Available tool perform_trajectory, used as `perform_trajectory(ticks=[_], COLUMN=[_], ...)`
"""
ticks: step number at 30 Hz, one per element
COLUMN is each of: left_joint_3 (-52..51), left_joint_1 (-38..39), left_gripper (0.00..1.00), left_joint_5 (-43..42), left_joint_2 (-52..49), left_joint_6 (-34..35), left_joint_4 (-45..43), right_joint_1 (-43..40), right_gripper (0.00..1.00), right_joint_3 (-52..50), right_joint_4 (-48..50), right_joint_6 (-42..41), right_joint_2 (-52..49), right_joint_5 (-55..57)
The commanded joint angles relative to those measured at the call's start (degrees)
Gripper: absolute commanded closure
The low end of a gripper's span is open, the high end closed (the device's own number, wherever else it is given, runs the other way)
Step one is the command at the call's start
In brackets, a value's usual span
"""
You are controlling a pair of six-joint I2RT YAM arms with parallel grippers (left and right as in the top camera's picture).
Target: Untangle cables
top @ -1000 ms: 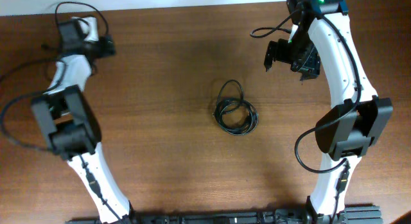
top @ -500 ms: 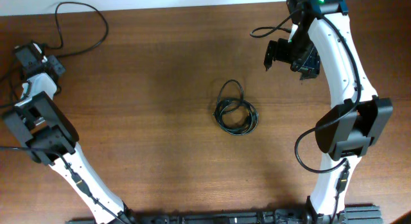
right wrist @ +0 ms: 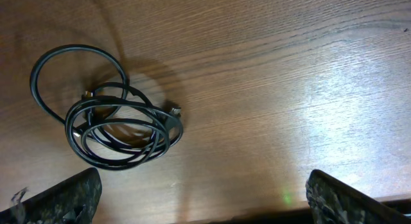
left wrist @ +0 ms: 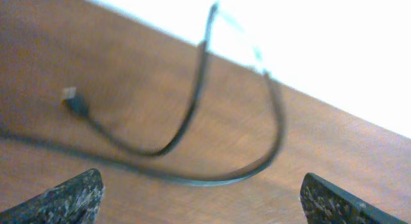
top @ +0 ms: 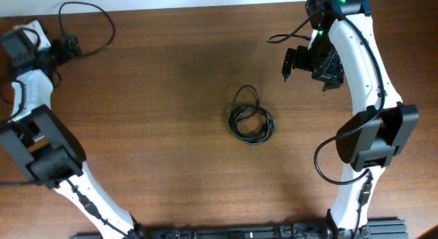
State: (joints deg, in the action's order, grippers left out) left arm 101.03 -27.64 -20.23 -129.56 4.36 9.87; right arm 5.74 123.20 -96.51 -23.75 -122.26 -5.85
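The coiled cables (top: 250,118) lay mid-table, at about seven o'clock from the wide-open, empty right gripper (top: 306,66), the nearer one; the left gripper (left wrist: 199,182), also spread empty, hovered far off by a loose cable (left wrist: 194,89)

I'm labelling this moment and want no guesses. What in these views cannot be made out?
Coiled cables: the number of cords, hidden by overlapping loops in the overhead and right wrist views.
Loose cable: blurred in the left wrist view; its far loop fades into white glare, one stretch leaves the left edge.
Left hand and right hand: only fingertips show, cut by each wrist view's bottom edge.
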Motion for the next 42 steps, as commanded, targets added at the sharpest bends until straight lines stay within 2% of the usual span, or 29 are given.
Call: perform_trajectory(ticks=[1, 2, 3, 4, 6, 8, 10, 12, 13, 15, 17, 20, 24, 25, 28, 29, 30, 31, 32, 33, 36, 39, 42], left_joint_3=[0.0, 0.0, 0.0, 0.0, -0.1, 0.0, 0.0, 0.0, 0.0, 0.0, 0.0, 0.0, 0.0, 0.0, 0.0, 0.0, 0.0, 0.0, 0.0, 0.0, 0.0, 0.0, 0.0], left_joint_1=[2.4, 3.3, 4.3, 5.0, 5.1, 4.8, 4.6, 4.6, 4.6, 4.6, 4.6, 5.2, 5.2, 5.2, 5.6, 6.3, 6.8, 8.1, 11.0, 14.3, 19.8, 21.8, 25.9], left_gripper=[0.01, 0.01, 0.01, 0.01, 0.0, 0.05, 0.16, 0.36, 0.57, 0.83, 0.99, 1.0, 1.0, 1.0, 1.0, 1.0, 1.0, 1.0, 1.0, 1.0, 1.0, 1.0, 1.0], left_joint_5=[-0.2, 7.1, 11.9, 13.0, 13.0, 13.2, 13.2, 13.2, 13.2, 13.2, 13.2, 10.9, 2.7, 0.9, -13.3, -14.8, -14.8, -14.7, -14.6, -14.5, -14.3, -12.0, -17.8], left_joint_2=[3.7, 3.7, 3.5, 2.8, 0.6, -2.8, -7.1, -9.6, -10.3, -10.3, -10.3, -9.2, -2.8, -1.5, -0.2, -0.2, -0.2, -0.2, -0.2, -0.2, -0.2, -0.2, 0.0], left_joint_6=[-0.1, -1.5, -9.7, -17.0, -19.5, -19.5, -19.5, -19.4, -19.4, -19.4, -19.4, -17.1, -4.7, -3.9, -3.9, -4.2, -6.1, -12.7, -23.5, -27.2, -27.2, -27.2, -27.2], left_joint_4=[0.1, -0.1, -0.2, 0.1, -0.2, -1.6, -5.2, -9.9, -12.0, -15.3, -17.0, -18.0, -20.3, -20.2, -21.4, -20.8, -19.6, -16.2, -10.3, -8.9, -8.0, -6.8, -6.8], right_joint_1=[0.3, 0.3, 0.3, 0.3, 0.3, 0.3, 0.3, 0.3, 0.3, 0.3, 0.3, 0.3, 0.3, 0.3, 0.3, 0.3, 0.3, 0.3, 0.3, 0.3, 0.3, 0.3, 0.3], right_gripper=[0.0, 0.0, 0.0, 0.0, 0.0, 0.0, 0.0, 0.0, 0.0, 0.0, 0.0, 0.0, 0.0, 0.0, 0.0, 0.0, 0.0, 0.0, 0.0, 0.0, 0.0, 0.0, 0.0], right_joint_3=[-0.2, -0.2, -0.2, -0.2, -0.2, -0.2, -0.2, -0.2, -0.2, -0.2, -0.2, -0.2, -0.2, -0.2, -0.2, -0.2, -0.2, -0.2, -0.2, -0.2, -0.2, -0.2, -0.2], right_joint_4=[-0.2, -0.3, -0.4, -0.2, 0.3, 0.2, -0.1, -0.4, -0.4, -0.4, -0.4, -0.4, -0.3, -0.2, -0.2, -0.2, -0.1, 0.2, 0.3, 0.3, 0.3, 0.3, 0.9], right_joint_6=[0.0, 0.7, 1.1, 1.0, 1.0, 1.0, 1.0, 1.0, 1.0, 1.0, 1.0, 1.0, 1.0, 1.0, 1.0, 1.0, 1.0, 1.0, 1.0, 1.0, 1.0, 1.1, 1.1], right_joint_2=[0.0, 0.0, 0.0, 0.0, 0.0, 0.0, 0.0, 0.0, 0.0, 0.0, 0.0, 0.0, 0.0, 0.0, 0.0, 0.0, 0.0, 0.0, 0.0, 0.0, 0.0, 0.0, 0.0], right_joint_5=[0.1, 0.1, 0.1, 0.1, 0.1, 0.1, 0.1, 0.1, 0.1, 0.1, 0.1, 0.1, 0.1, 0.1, 0.1, 0.1, 0.1, 0.1, 0.1, 0.1, 0.1, 0.2, 0.2])
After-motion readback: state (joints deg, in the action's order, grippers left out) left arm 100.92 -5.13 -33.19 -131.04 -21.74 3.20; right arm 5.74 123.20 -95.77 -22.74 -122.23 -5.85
